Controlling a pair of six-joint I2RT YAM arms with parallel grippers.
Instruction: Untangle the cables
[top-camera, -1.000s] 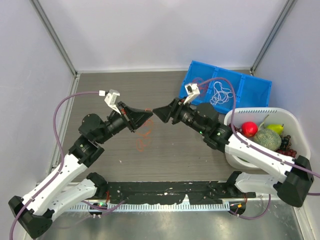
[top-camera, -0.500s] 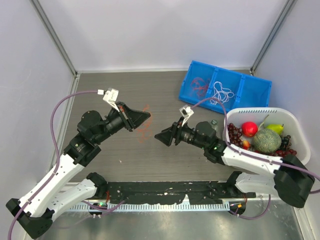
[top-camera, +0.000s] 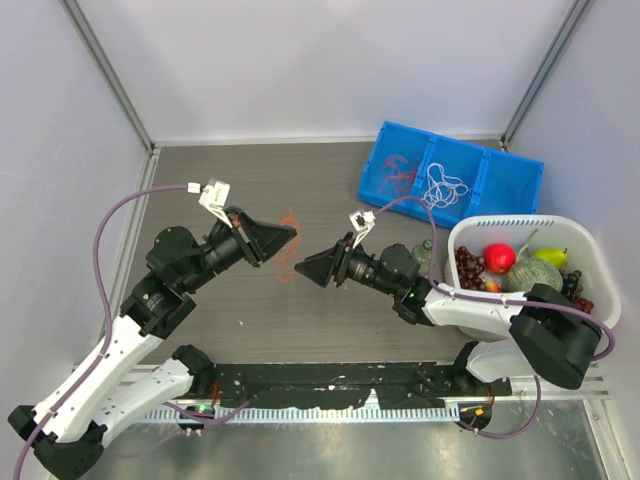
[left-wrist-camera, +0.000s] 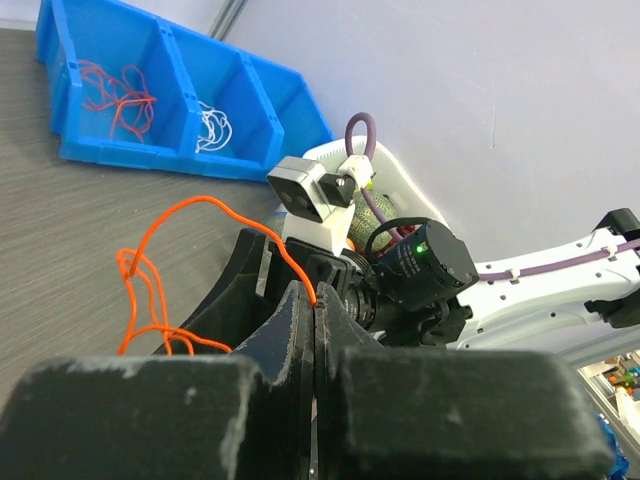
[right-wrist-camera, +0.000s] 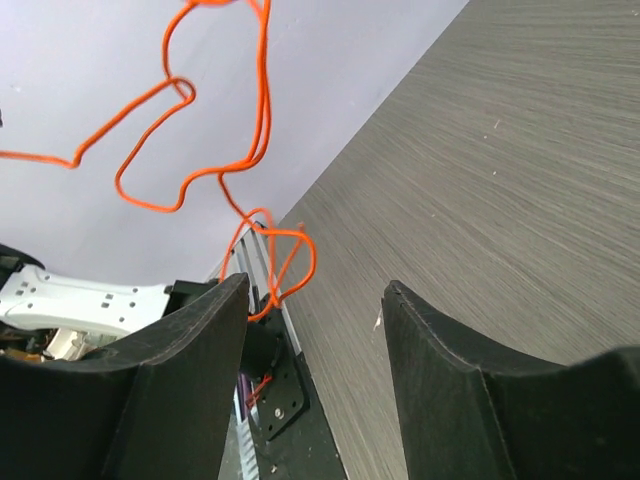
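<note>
left pincer (left-wrist-camera: 312, 300) pinches the orange cable (left-wrist-camera: 128, 262); right pincer (right-wrist-camera: 315, 292) stands open nearby

right claw (top-camera: 299, 274) lowered below left claw (top-camera: 293, 233), orange cable (left-wrist-camera: 128, 262) lifted

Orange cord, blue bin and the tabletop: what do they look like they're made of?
Orange cord: probably thin plastic or rubber-coated string with a matte finish; it hangs in limp loops and kinks. Blue bin: moulded plastic, slightly glossy, with uniform colour and thin, rigid dividers. Tabletop: likely grey wood-grain laminate, matte, with fine parallel streaks running along it.
</note>
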